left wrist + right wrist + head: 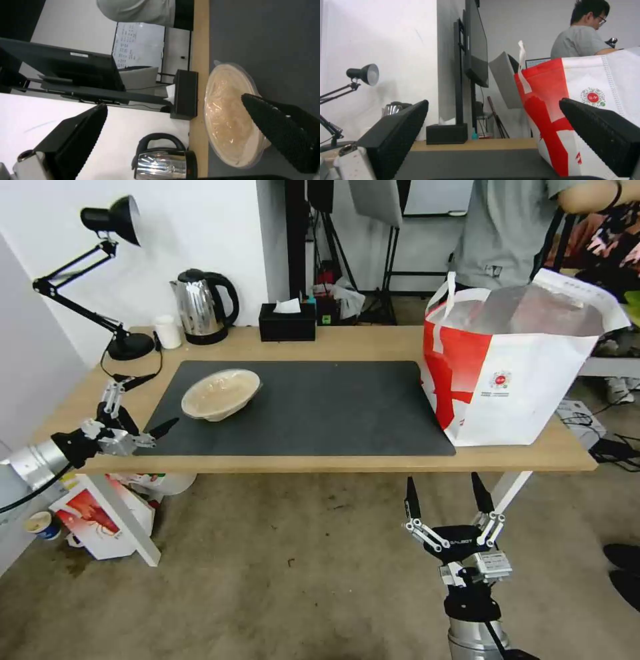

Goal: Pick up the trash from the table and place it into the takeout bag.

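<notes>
Left pincer (137,417), wide open and empty, hovers at frame left beside the bowl (221,393) on the surface's mat (333,413); the bowl looks light, film-slick, best gripped by its rim.

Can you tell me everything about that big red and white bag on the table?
The bag is big and boxy, white with red panels and a small round red logo on its front. Inside it is lined with shiny silver foil, and white strap handles stick up from the rim. It stands upright with its mouth wide open, at the right end of the table, its bottom corner resting on the edge of the dark mat. No gripper touches it.
</notes>
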Motion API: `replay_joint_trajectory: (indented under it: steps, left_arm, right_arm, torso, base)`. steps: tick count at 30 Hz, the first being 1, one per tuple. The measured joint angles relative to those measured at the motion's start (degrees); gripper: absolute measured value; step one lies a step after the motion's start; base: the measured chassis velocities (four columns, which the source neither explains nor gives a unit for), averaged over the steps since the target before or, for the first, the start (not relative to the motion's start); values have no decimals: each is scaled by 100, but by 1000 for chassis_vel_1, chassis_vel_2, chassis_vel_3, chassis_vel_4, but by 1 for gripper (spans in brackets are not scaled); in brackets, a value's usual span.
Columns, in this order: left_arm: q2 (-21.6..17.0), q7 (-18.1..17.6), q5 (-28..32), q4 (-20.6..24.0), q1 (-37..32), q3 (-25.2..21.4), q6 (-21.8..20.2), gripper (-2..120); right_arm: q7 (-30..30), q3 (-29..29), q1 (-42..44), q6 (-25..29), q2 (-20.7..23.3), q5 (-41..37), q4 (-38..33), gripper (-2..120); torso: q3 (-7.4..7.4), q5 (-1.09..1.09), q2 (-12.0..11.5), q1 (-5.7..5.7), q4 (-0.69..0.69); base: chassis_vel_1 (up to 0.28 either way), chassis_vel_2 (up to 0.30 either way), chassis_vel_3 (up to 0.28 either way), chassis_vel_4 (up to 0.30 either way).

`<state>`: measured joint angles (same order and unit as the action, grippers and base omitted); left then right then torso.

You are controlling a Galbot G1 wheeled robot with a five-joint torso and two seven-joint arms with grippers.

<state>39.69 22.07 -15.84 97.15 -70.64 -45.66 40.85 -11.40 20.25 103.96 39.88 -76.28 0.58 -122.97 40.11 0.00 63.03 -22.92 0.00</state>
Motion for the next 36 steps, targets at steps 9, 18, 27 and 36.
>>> replay_joint_trajectory:
  steps: [9,18,27,36]
  left_arm:
    - [-98,2,-90,-25,94,84,-49,100]
    - [-110,2,-129,-152,474,375,-54,100]
    - [-106,40,-172,-292,852,767,-59,100]
    - [-149,128,-167,-375,1020,1004,-67,100]
  right_arm:
    - [0,0,0,0,0,0,0,100]
    - [0,0,0,0,0,0,0,100]
    - [0,0,0,0,0,0,0,100]
    - [0,0,0,0,0,0,0,100]
  torso:
    - [0,0,0,0,1]
    - [0,0,-1,0,0]
    - [0,0,-1,0,0]
    - [0,0,-1,0,0]
  base:
    - [0,0,0,0]
    - [0,0,0,0]
    - [0,0,0,0]
    - [0,0,0,0]
